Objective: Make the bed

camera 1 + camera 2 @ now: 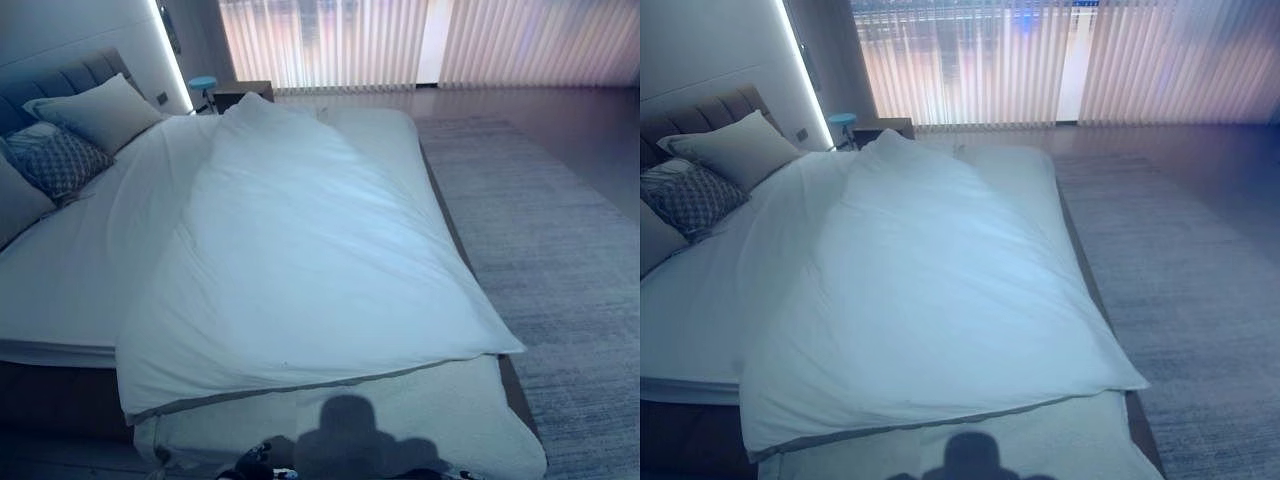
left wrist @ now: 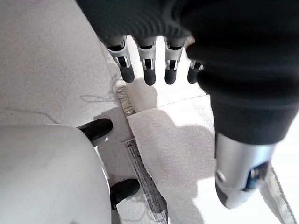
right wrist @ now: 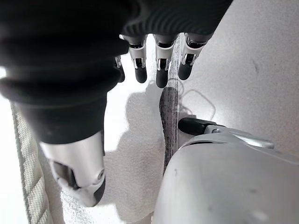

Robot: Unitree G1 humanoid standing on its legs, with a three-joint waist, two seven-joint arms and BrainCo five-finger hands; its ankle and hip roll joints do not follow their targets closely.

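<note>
Bed (image 1: 60,300) isn't made yet: white duvet (image 1: 300,260) lies skewed across it, bunched toward the side away from the pillows, its far corner peaked up near the nightstand (image 1: 240,95) at the head end. The duvet's near hem runs at a slant along the near side of the bed, leaving a strip of textured white cover (image 1: 420,410) bare below it, and a wide band of flat sheet (image 1: 70,270) exposed between the duvet and the pillows. Step in hand looks like pre-grasp: both hands hang idle, nothing held. Left hand (image 2: 149,70) has fingers straight and relaxed, thumb apart, over the pale floor and a towel-like fringed edge; right hand (image 3: 156,63) same, fingers loose over the rug border. Next move, as I judge it: reach for the duvet's near hem, pinch a corner in each hand and drag it square toward the pillow side. Duvet is soft, puffy, smooth-faced with broad shallow folds and a darker trim along the hem, so it should slide easily but will bunch if pulled from one point. Grey pillow (image 1: 100,110) is plump and plain; patterned cushion (image 1: 55,160) is quilted in diamonds, leaning beside it against the ribbed padded headboard (image 1: 60,80). Woven grey rug (image 1: 560,280) flanks the bed.
</note>
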